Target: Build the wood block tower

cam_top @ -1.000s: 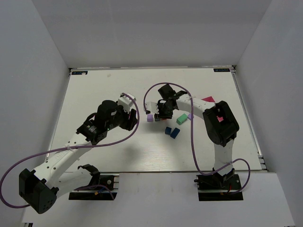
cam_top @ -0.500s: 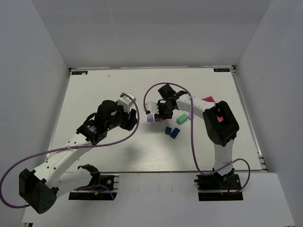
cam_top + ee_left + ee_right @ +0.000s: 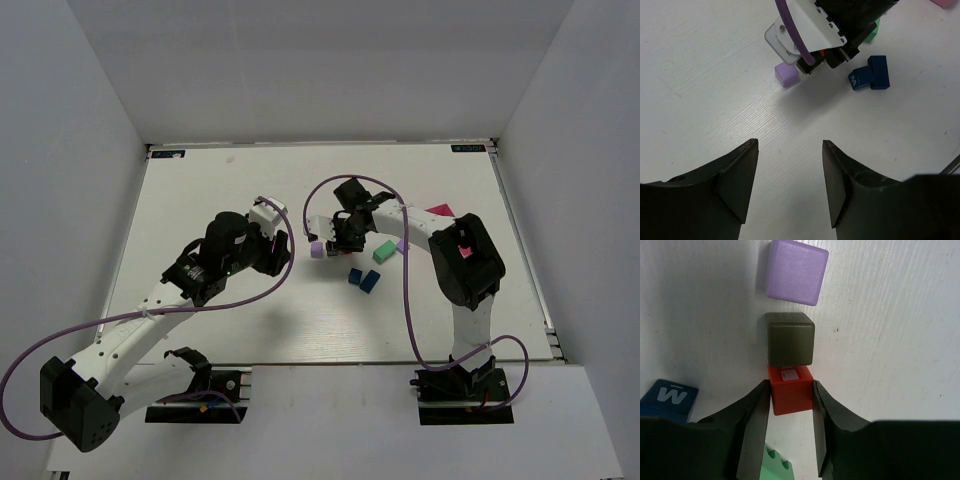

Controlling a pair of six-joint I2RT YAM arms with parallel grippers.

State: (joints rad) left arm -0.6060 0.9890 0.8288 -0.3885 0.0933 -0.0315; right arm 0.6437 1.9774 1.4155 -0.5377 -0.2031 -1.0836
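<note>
— White walls on three sides and a white desk, not much else in here. Where are the wood blocks?

— Scattered about the desk's middle, all lying flat as far as I can see. No tower is up yet. The right tool has its two fingers pressed on opposite sides of the red block, so I'd call that gripped.

— And around it?

— Going by the right wrist view, the dark brown block sits at twelve o'clock of the red one, touching it. The purple block is further on at twelve, with a slight gap from the brown. A blue block lies at nine o'clock and a green block at six.

— The left tool?

— Fingers spread, nothing between them but bare desk. It hangs at nine o'clock of the cluster.

— How do you reckon that red one will handle?

— Light and rigid, I'd guess. It's painted wood, so it won't give under the squeeze. The paint looks smooth, so it could slip or twist if pinched off-centre. I'd hold it on flat opposite faces, square on, about the middle. With the brown one touching, I'd lift it straight up, or the neighbour gets dragged.
</note>
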